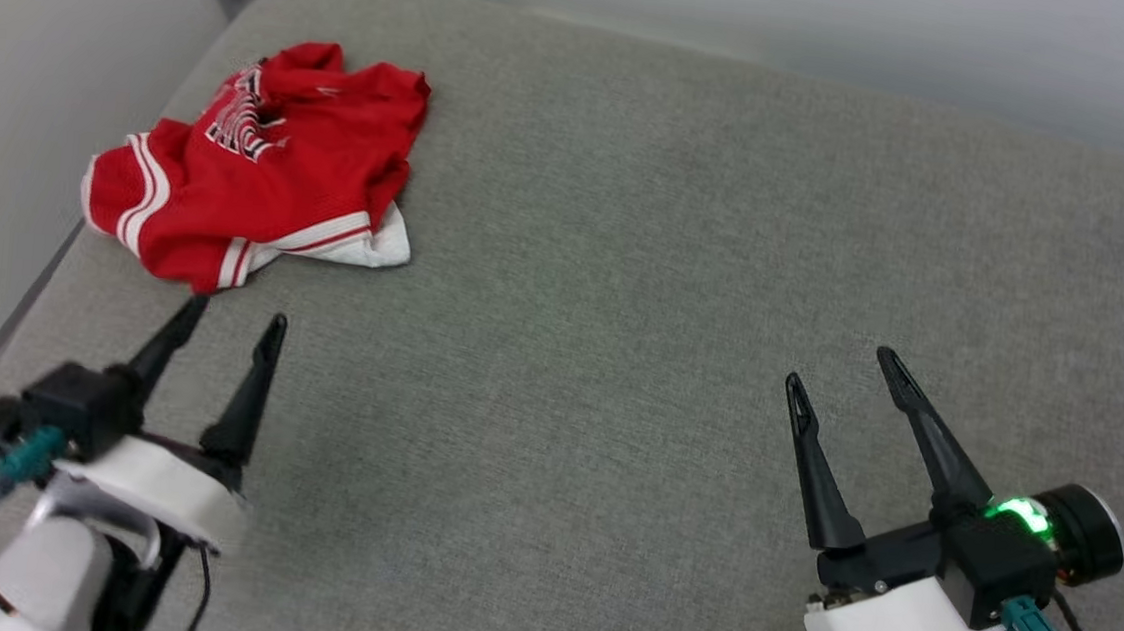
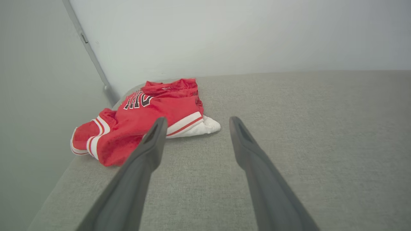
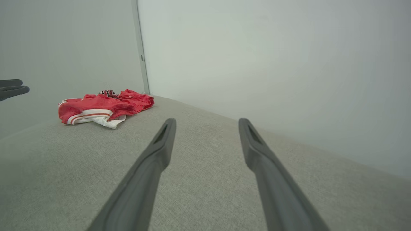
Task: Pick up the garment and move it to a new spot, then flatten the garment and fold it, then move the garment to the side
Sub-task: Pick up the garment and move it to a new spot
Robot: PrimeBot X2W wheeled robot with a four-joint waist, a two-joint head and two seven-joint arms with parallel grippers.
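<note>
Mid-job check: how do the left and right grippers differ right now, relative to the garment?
The left gripper has its tips close to the garment, at its near edge; the right gripper is far to the side of it. A green light glows on the right gripper's body; the left gripper's body looks dark. Shared: both are open, empty, over the grey padded surface.

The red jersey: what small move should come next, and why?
Probably reach the left gripper forward to the red jersey: it lies crumpled just beyond those open jaws, untouched, while the right gripper, also open, sits far across the grey cushion.
</note>
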